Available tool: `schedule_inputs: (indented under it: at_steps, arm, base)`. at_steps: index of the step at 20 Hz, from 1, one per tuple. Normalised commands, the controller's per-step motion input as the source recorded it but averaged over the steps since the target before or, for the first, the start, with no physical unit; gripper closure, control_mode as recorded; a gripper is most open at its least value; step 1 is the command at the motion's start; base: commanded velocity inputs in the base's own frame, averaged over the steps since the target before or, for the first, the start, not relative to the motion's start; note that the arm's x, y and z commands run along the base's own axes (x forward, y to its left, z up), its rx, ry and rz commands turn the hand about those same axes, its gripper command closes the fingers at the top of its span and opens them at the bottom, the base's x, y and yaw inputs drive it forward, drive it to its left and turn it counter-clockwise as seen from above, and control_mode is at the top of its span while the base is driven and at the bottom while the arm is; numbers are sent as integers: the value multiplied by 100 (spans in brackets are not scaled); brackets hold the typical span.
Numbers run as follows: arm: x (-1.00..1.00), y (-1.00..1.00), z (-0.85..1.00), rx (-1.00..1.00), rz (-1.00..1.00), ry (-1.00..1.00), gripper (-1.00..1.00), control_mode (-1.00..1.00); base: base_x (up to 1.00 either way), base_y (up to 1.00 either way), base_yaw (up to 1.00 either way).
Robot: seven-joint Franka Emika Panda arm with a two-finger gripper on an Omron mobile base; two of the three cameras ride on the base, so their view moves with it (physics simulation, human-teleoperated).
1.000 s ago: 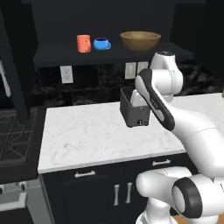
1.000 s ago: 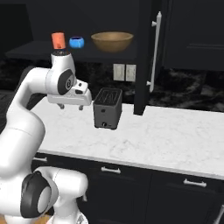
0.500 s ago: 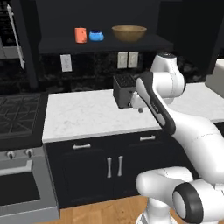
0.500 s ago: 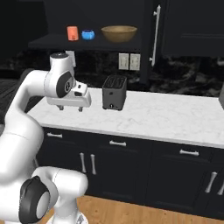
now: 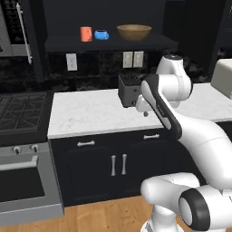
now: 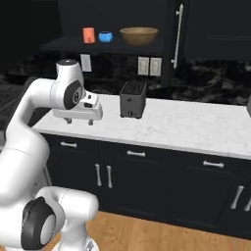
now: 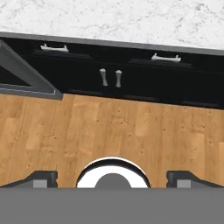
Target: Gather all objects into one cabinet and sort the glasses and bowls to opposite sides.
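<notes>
Orange cup (image 5: pixel 86 34), blue cup (image 5: pixel 101 34) and wooden bowl (image 5: pixel 133 32) all up on the dark shelf (image 5: pixel 108 43) of the open wall cabinet (image 6: pixel 169 44): the two cups close together toward the left end, orange outermost, the bowl apart from them to the right. Same row in the right base view, orange cup (image 6: pixel 88 35), blue cup (image 6: pixel 105 36), bowl (image 6: pixel 139 35), with the cabinet door (image 6: pixel 172 39) swung open just right of the bowl, silver bar handle (image 6: pixel 177 35) upright. Black toaster (image 6: pixel 132 99) below on the white marble counter (image 6: pixel 196 128), near the back wall. Gripper (image 6: pixel 78 119) held level in front of the counter edge, well below the shelf, pointing down toward the wood floor (image 7: pixel 109 131); fingers (image 7: pixel 41 178) wide apart, holding nothing. Lower cabinets (image 7: pixel 109 78) with short silver handles beneath the counter
</notes>
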Motion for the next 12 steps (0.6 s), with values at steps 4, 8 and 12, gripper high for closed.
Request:
schedule_inputs:
  at_steps: [4, 8, 12]
  arm:
    - [0, 0, 0, 0, 0, 0, -100, 100]
    - [0, 0, 0, 0, 0, 0, -100, 100]
    - [0, 0, 0, 0, 0, 0, -100, 100]
  base:
    - [-25, 0, 18]
    - [-18, 0, 45]
    - [-19, 0, 54]
